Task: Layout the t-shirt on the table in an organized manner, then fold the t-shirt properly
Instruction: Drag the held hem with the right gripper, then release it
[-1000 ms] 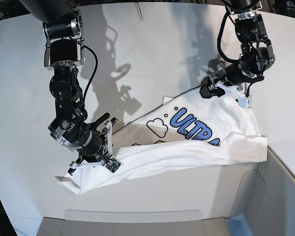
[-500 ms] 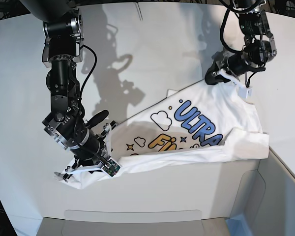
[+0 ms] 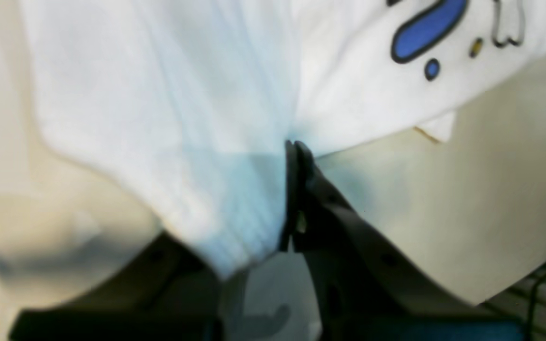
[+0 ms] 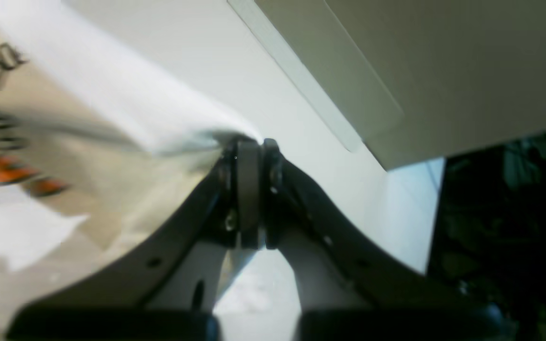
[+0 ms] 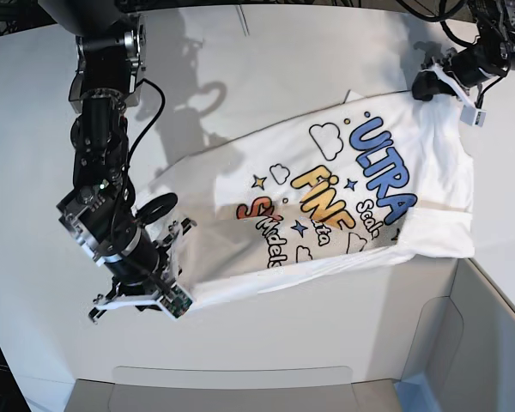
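The white t-shirt (image 5: 326, 197) hangs stretched between my two grippers over the white table (image 5: 266, 60), its front print of blue, yellow and orange letters facing up. At the base view's upper right, my left gripper (image 5: 442, 81) is shut on one corner of the shirt. The left wrist view shows its jaws pressed together on white cloth (image 3: 183, 94) at the left gripper (image 3: 295, 148). At the lower left, my right gripper (image 5: 173, 293) is shut on the opposite edge. In the right wrist view the right gripper (image 4: 250, 144) pinches the blurred cloth (image 4: 112, 99).
A grey-white bin (image 5: 326, 382) runs along the near edge, and its wall (image 5: 489, 335) rises at the lower right, just under the shirt's hanging edge. The right arm's black links (image 5: 103, 129) stand over the table's left side.
The grippers have drawn apart: the left one went up and right, the right one mostly up. The shirt has spread between them, baring much more of the print.
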